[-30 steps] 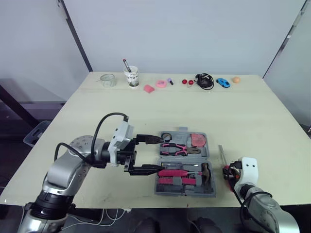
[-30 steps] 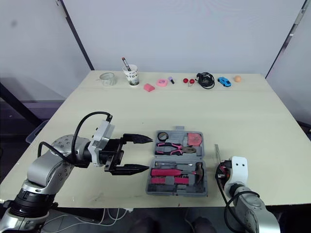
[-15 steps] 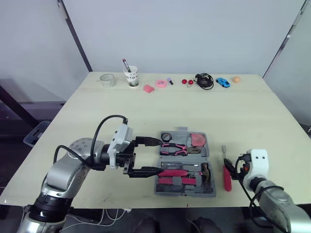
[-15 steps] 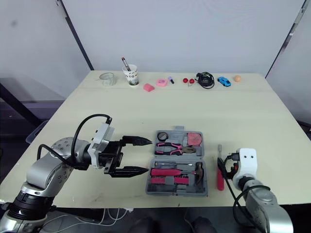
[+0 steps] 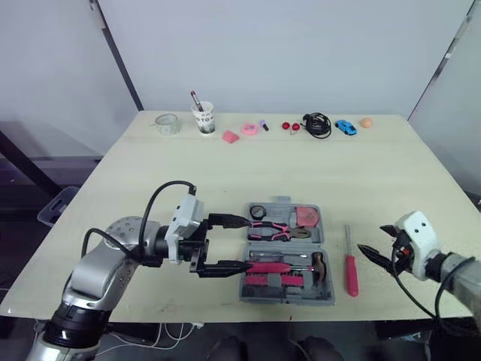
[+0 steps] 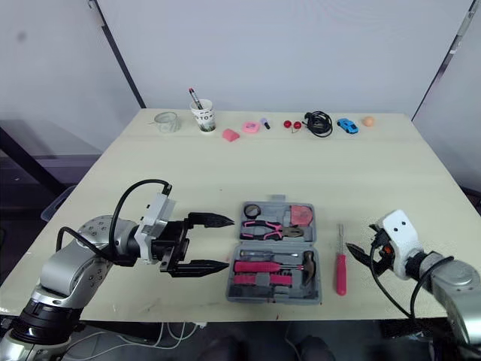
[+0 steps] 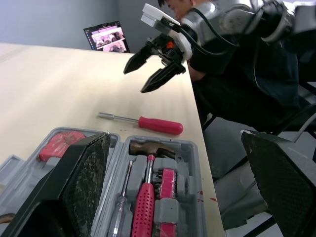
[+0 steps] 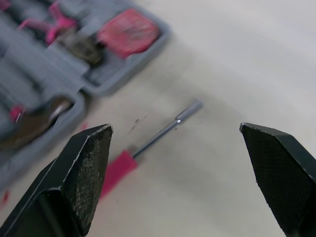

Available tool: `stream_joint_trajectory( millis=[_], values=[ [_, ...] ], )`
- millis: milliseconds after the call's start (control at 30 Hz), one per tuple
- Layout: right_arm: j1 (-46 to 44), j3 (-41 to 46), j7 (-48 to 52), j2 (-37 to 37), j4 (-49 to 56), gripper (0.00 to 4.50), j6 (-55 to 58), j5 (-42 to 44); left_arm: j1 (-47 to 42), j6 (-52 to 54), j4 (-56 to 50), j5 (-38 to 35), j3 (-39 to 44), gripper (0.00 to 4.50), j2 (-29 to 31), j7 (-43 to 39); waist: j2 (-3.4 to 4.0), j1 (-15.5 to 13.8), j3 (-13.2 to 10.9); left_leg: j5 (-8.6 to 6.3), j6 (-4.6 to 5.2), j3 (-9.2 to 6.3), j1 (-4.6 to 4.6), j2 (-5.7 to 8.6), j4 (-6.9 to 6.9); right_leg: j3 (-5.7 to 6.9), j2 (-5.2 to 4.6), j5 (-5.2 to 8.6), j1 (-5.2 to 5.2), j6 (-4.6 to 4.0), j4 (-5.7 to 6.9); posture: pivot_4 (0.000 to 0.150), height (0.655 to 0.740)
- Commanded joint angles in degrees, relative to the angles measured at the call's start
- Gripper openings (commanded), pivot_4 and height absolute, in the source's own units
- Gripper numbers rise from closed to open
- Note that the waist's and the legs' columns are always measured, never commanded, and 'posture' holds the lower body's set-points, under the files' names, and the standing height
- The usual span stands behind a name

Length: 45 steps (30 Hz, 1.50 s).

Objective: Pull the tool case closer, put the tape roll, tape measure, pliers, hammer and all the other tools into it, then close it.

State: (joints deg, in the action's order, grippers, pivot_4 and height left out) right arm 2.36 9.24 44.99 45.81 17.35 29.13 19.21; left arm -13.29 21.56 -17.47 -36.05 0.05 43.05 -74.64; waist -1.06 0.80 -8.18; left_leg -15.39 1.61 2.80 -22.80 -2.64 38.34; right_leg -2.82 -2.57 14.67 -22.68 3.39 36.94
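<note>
The grey tool case (image 5: 284, 298) lies open near the table's front edge. In it are pink pliers (image 5: 269, 229), a red tape measure (image 5: 304, 217) and a hammer (image 5: 317, 265). My left gripper (image 5: 242, 243) is open at the case's left edge, one finger beside each half. A red-handled screwdriver (image 5: 350, 265) lies on the table just right of the case. My right gripper (image 5: 373, 256) hangs open to the right of the screwdriver, holding nothing. The clear glass cup (image 5: 166, 124) sits at the far left back of the table.
Along the back edge stand a paper cup with a pen (image 5: 203, 118), pink bits (image 5: 249, 129), a black cable (image 5: 316, 125), a blue toy car (image 5: 345, 128) and an orange ball (image 5: 365, 122). A person's dark clothing (image 7: 247, 84) shows beyond the table's front edge.
My right gripper has swung out to the right, away from the screwdriver, which now lies uncovered on the table. The left gripper has stayed at the case's left edge.
</note>
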Motion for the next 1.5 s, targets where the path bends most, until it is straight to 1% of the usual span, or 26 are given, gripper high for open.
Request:
stream_joint_trajectory(
  millis=[33,133,233,300,433,600,800,867,933,1100,1267,1300,1367,1400,1433,1500],
  values=[
    [-2.5,-2.5,9.1,4.2,-4.4,4.37,-8.4,-1.8,-0.4,-1.0,-1.4,-0.6,1.5,4.5,0.5,-0.3,-0.02,0.0,0.0,0.0,0.0,0.0,0.0,0.0,-0.01,0.01,0.0,0.0,0.0,0.0,0.0,0.15,0.74],
    [-5.7,-6.3,16.4,7.7,-9.9,4.37,-15.9,-4.6,-0.3,-1.0,-1.5,-0.5,1.4,4.5,0.5,-0.2,-0.05,-0.1,-0.1,0.0,0.0,0.0,-0.02,0.0,-0.01,0.04,0.0,-0.01,0.0,0.02,0.0,0.15,0.74],
    [-12.1,-12.1,25.0,10.5,-16.1,4.37,-24.0,-8.1,-0.3,-0.7,-2.1,-0.9,1.3,4.5,0.5,0.1,-0.1,0.0,-0.1,0.0,0.0,0.02,-0.02,0.0,0.01,0.02,0.0,0.0,0.0,0.0,-0.01,0.15,0.74],
    [-17.0,-16.1,30.5,11.0,-21.0,4.37,-31.8,-11.1,-0.2,-0.5,-2.5,-1.1,1.5,4.5,0.6,0.2,-0.08,0.1,-0.2,0.0,0.0,0.02,0.01,-0.01,0.02,-0.01,0.0,-0.01,0.0,0.01,-0.01,0.15,0.74],
    [-28.3,-24.3,38.8,9.9,-32.6,4.37,-47.4,-18.4,0.5,-0.7,-2.9,-1.2,1.4,4.5,0.8,-0.6,-0.05,0.0,-0.3,0.0,0.0,0.04,0.02,-0.02,0.01,0.02,0.0,-0.02,0.0,0.02,0.0,0.15,0.74],
    [-39.8,-32.5,43.1,6.4,-44.7,4.37,-62.7,-26.5,0.4,-1.0,-2.9,-0.4,1.5,4.5,1.9,-1.4,-0.01,0.0,-0.4,0.01,0.0,0.12,0.03,-0.02,0.02,0.02,0.0,-0.03,0.0,0.02,-0.01,0.15,0.74],
    [-45.3,-38.0,45.8,3.1,-51.2,4.37,-73.2,-29.8,0.2,-1.6,-3.0,-0.1,1.4,4.5,2.0,-1.0,-0.01,-0.1,-0.4,0.01,-0.01,0.09,0.02,-0.03,0.03,0.04,-0.05,-0.02,0.01,-0.01,0.0,0.15,0.74],
    [-46.3,-40.1,45.3,2.1,-53.1,4.37,-76.6,-32.3,0.4,-1.6,-3.5,-0.1,1.4,4.5,1.9,-0.6,-0.01,-0.1,-0.4,0.01,-0.01,0.08,0.02,-0.02,0.03,0.04,-0.06,-0.02,0.01,-0.02,0.0,0.15,0.74],
    [-47.0,-42.0,43.4,0.5,-55.2,4.37,-80.0,-35.1,0.9,-1.7,-4.0,0.2,1.4,4.5,1.8,-0.1,0.0,-0.1,-0.4,0.01,-0.01,0.07,0.03,-0.03,0.03,0.04,-0.06,-0.02,0.0,-0.02,0.01,0.15,0.74],
    [-49.8,-44.7,36.2,-2.5,-61.4,4.37,-84.0,-42.9,1.7,-2.1,-4.4,0.5,1.5,4.5,1.8,0.6,0.01,0.1,-0.4,0.02,-0.02,0.08,0.1,-0.05,0.03,0.02,-0.06,-0.02,-0.01,-0.02,0.09,0.15,0.74],
    [-52.2,-46.3,32.8,-4.4,-65.9,4.37,-85.5,-46.5,2.1,-2.6,-4.5,1.0,1.4,4.5,1.8,0.9,-0.07,0.1,-0.4,0.02,-0.03,0.08,0.14,-0.05,0.07,0.0,-0.06,-0.03,0.02,-0.03,0.1,0.15,0.74],
    [-52.5,-46.5,32.5,-4.6,-66.5,4.13,-85.7,-47.1,2.1,-2.7,-4.5,1.1,1.3,4.5,1.7,1.0,-0.12,0.1,-0.3,0.02,-0.03,0.08,0.15,-0.05,0.08,0.0,-0.06,-0.03,0.02,-0.03,0.1,0.15,0.74],
    [-52.8,-47.0,32.2,-5.1,-67.4,3.52,-86.1,-47.7,2.2,-2.8,-4.6,1.2,1.0,4.5,1.6,1.2,-0.2,0.2,-0.3,0.02,-0.03,0.09,0.2,-0.06,0.08,-0.01,-0.06,-0.03,0.06,-0.04,0.11,0.15,0.74],
    [-52.9,-47.2,32.2,-5.2,-67.8,3.03,-86.2,-47.9,2.2,-2.9,-4.6,1.1,0.9,4.5,1.5,1.3,-0.22,0.3,-0.3,0.02,-0.03,0.09,0.23,-0.06,0.09,-0.02,-0.06,-0.04,0.09,-0.05,0.12,0.15,0.74],
    [-52.9,-47.3,32.4,-5.4,-68.1,2.46,-86.3,-47.7,2.2,-2.9,-4.6,1.1,0.9,4.5,1.5,1.3,-0.22,0.3,-0.3,0.02,-0.03,0.08,0.28,-0.06,0.09,-0.02,-0.06,-0.04,0.13,-0.05,0.12,0.15,0.74],
    [-52.8,-47.2,32.4,-5.5,-68.3,1.69,-86.2,-47.5,2.0,-3.1,-4.4,1.1,0.8,4.5,1.5,1.4,-0.22,0.3,-0.3,0.02,-0.03,0.08,0.38,-0.07,0.08,-0.03,-0.06,-0.04,0.22,-0.06,0.13,0.15,0.74]
  ],
)
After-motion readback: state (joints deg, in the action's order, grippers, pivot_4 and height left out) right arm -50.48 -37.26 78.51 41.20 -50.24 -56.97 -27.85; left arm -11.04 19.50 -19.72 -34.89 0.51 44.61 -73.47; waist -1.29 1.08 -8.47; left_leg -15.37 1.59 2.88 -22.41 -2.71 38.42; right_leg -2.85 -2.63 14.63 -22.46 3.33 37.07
